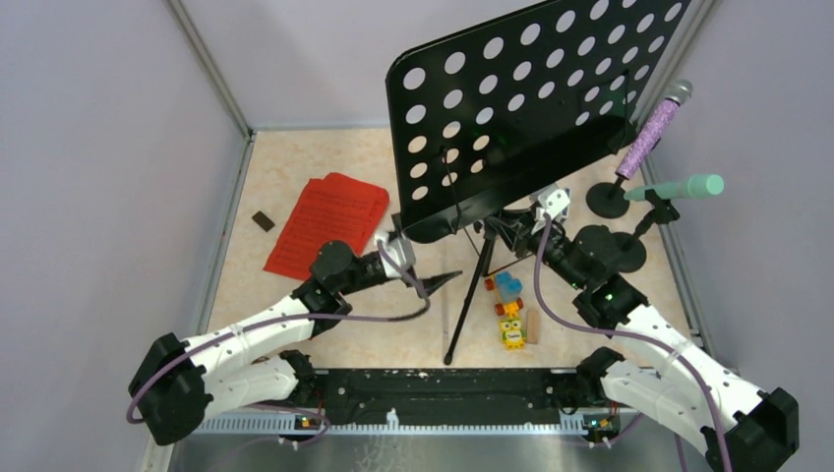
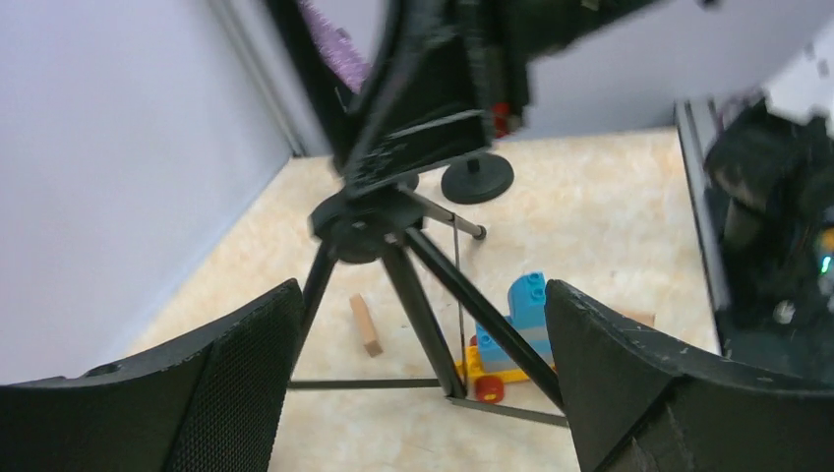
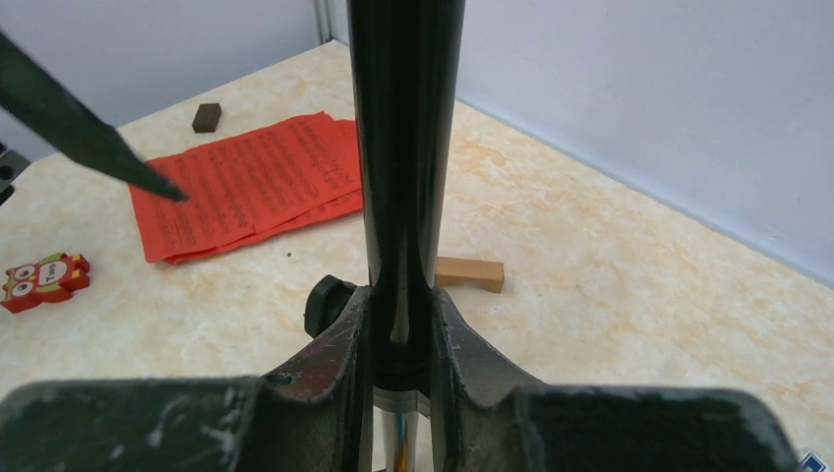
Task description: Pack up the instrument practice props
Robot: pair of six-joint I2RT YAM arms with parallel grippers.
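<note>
Left arm: runs from its base at 7 o'clock of the table (image 1: 315, 157) up toward the centre, forearm low. My left gripper (image 1: 425, 267) sits just at 9 o'clock of the tripod, jaws spread wide with nothing between them. In the left wrist view the tripod legs (image 2: 433, 315) stand beyond my fingers (image 2: 231, 379), apart from them. Right arm: comes in from 5 o'clock, elbow raised, wrist tucked under the desk. My right gripper (image 3: 401, 339) is pinched on the post (image 3: 403, 147) of the black perforated music rack (image 1: 521, 108), one pad on each side. The rack stands upright at mid-table with its post's long axis vertical. Its perforated desk is tilted back, with its long edge running from 8 to 2 o'clock in the top view. The red sheet-music pages (image 1: 327, 224) lie flat at 9 o'clock of the rack, with a small dark block (image 1: 263, 220) just beyond them. The purple microphone (image 1: 654, 128) sits in its round-based holder (image 1: 610, 200) at 2 o'clock, axis steep, head toward 1 o'clock. The mint-green microphone (image 1: 679, 187) is near it, axis almost level, head toward 3 o'clock. The toy bricks (image 1: 506, 290), owl figure (image 1: 510, 332) and wooden block (image 1: 534, 324) lie at 5 o'clock of the tripod.
</note>
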